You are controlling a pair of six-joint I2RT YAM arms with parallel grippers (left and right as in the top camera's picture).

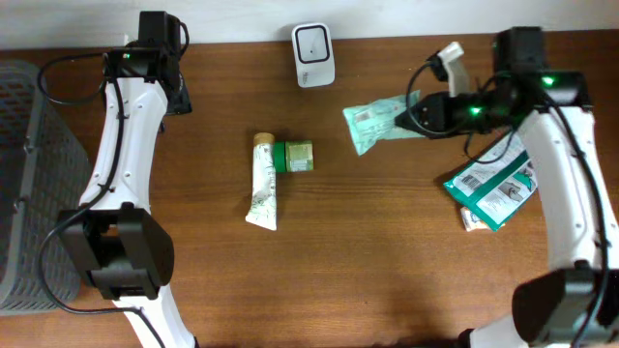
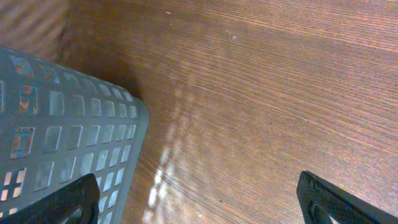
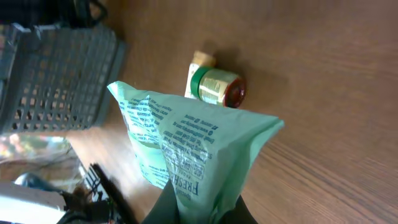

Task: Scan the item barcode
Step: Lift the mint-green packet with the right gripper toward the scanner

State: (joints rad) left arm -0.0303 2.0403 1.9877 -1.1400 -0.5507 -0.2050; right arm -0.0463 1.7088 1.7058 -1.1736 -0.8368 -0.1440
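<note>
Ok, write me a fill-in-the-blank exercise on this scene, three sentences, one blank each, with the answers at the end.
1. The right gripper is shut on a pale ____ pouch.
2. The left gripper hangs above bare wood, holding nothing, with its jaws ____.
3. The grey basket stands on the ____ arm's side of the table.

Missing words: green; open; left.
</note>
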